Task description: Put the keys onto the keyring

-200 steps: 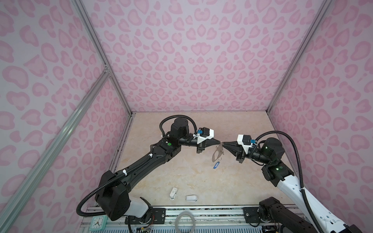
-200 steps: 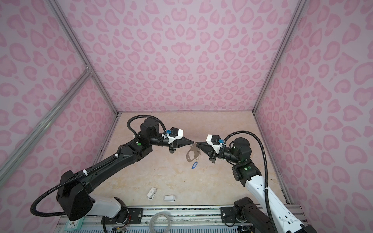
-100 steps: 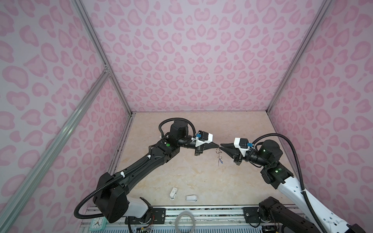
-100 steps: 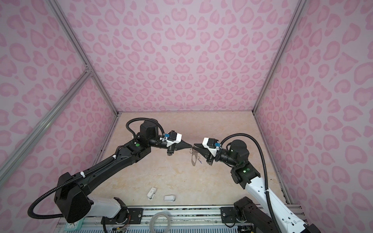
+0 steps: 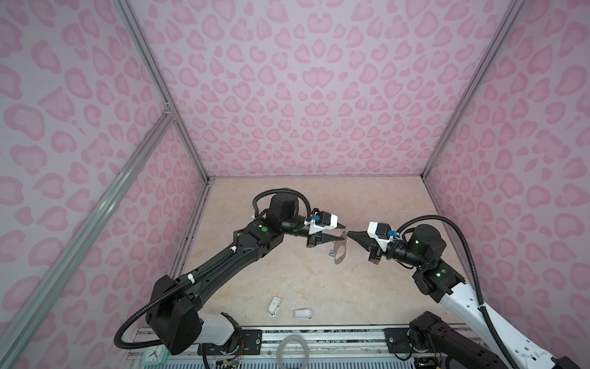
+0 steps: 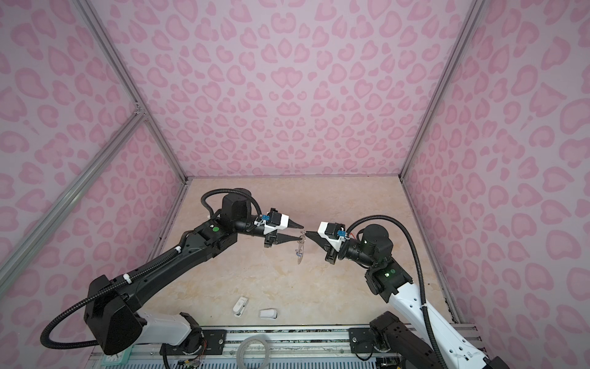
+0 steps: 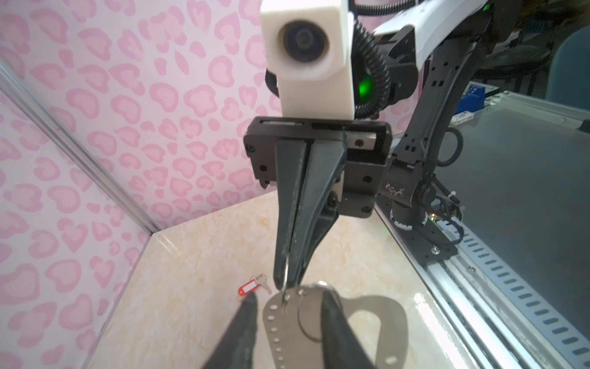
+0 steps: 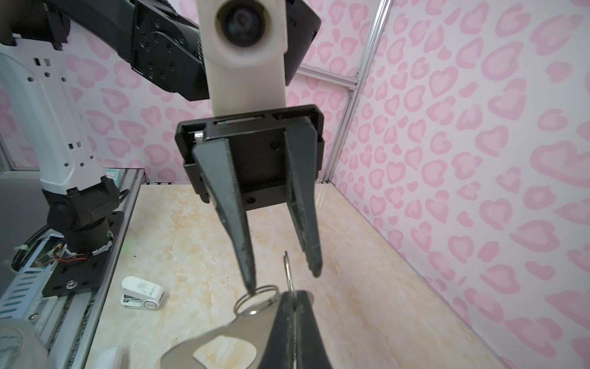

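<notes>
The keyring (image 5: 339, 254) (image 6: 300, 252), a thin grey plate, hangs in the air between both arms. My right gripper (image 5: 348, 233) (image 6: 306, 234) (image 8: 292, 295) (image 7: 287, 282) is shut on an upright wire split ring (image 8: 287, 268) at the plate's edge (image 8: 230, 332). My left gripper (image 5: 344, 232) (image 6: 302, 232) (image 7: 289, 297) (image 8: 284, 281) is open, with a finger on each side of the plate (image 7: 287, 329). One fingertip sits at a second split ring (image 8: 255, 298). A bit of blue key tag (image 5: 331, 254) shows at the plate. The red key (image 7: 250, 287) lies on the floor.
Two white plastic pieces (image 5: 274, 305) (image 5: 302, 314) lie near the front edge, one also in the right wrist view (image 8: 142, 292). A pale grey hoop (image 5: 293, 349) rests on the front rail. Pink patterned walls close in three sides.
My left gripper has opened off the plate. My right gripper has closed fully on the split ring. The plate now hangs from the right gripper.
</notes>
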Available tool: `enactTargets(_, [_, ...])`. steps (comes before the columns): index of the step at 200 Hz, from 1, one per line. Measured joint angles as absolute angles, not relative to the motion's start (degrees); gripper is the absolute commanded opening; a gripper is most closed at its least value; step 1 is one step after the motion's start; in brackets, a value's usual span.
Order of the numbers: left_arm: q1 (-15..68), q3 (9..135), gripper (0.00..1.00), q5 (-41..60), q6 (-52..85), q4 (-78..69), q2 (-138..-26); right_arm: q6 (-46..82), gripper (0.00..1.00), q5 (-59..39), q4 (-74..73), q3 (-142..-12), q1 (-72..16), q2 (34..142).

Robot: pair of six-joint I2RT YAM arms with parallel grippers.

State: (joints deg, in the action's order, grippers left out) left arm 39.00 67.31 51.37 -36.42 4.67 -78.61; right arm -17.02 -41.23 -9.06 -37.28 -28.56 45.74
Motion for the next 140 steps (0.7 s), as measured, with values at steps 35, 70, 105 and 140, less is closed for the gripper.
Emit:
enactTargets(35, [40.8, 68.7, 0.45, 42.2, -44.4, 13.0, -75.8, -23.7, 0.0, -35.4, -6.5, -35.9, -30.9, 43.8])
enactTargets(70, [43.6, 69.2, 0.4, 34.8, -48.6, 17.2, -75.6, -28.5, 0.0, -31.8, -7.4, -33.6, -32.5, 42.4])
enactTargets(105, [46.2, 69.4, 0.38, 28.9, -50.0, 17.4, -75.6, -31.1, 0.0, -29.6, -7.7, -33.0, -33.4, 41.7])
enactTargets(140, [47.4, 69.8, 0.28, 26.1, -51.0, 17.0, -76.0, -32.2, 0.0, -28.8, -7.8, -32.3, -33.7, 41.4])
